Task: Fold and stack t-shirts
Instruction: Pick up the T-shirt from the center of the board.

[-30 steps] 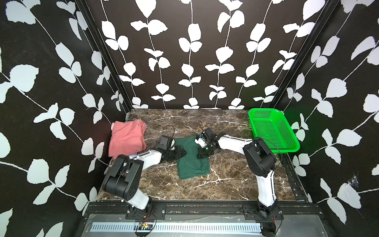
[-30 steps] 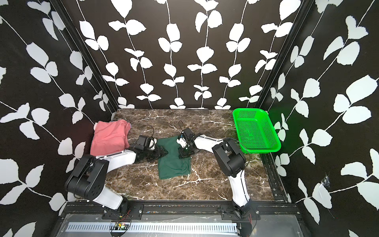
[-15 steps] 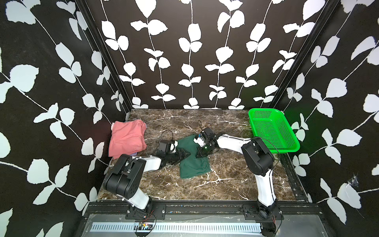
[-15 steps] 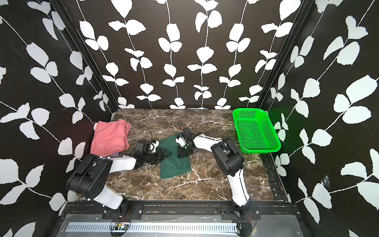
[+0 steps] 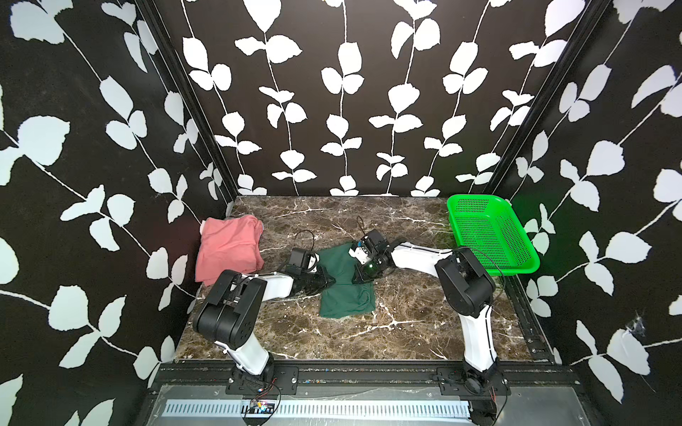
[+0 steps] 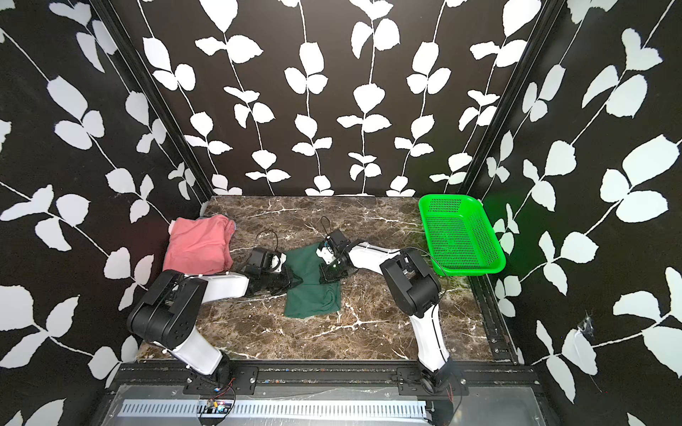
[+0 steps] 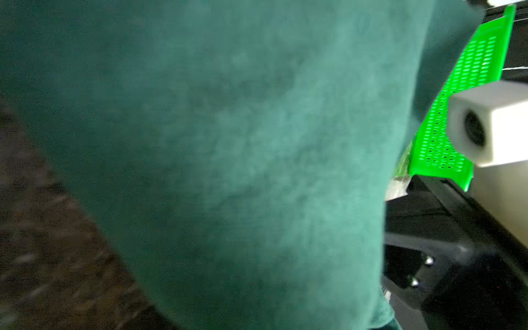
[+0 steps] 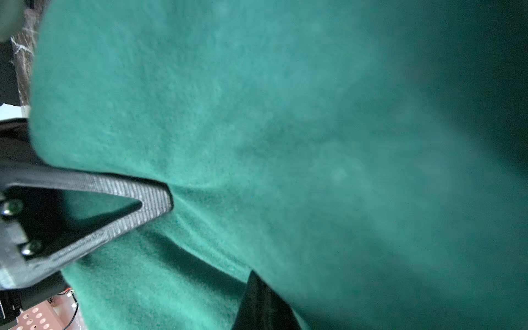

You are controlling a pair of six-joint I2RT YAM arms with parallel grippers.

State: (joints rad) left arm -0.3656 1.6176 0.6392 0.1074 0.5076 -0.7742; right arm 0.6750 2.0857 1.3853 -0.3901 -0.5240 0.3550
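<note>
The marble counter [image 5: 406, 324] fills the whole floor of the booth. A bright green basket [image 5: 491, 236] sits at its far right corner, hanging a bit over the right edge. The pink tee [image 5: 228, 247] is folded up at the far left corner. The dark green tee [image 5: 347, 298] is around the middle of the counter, its near half lying flat and its far half rumpled between the two arms. On the tee's right side the right gripper [image 5: 361, 277] is open at the cloth, which drapes over its wrist camera. At the left edge the left gripper [image 5: 329, 282] touches the tee, but honestly can't tell if it's pinching or open.
</note>
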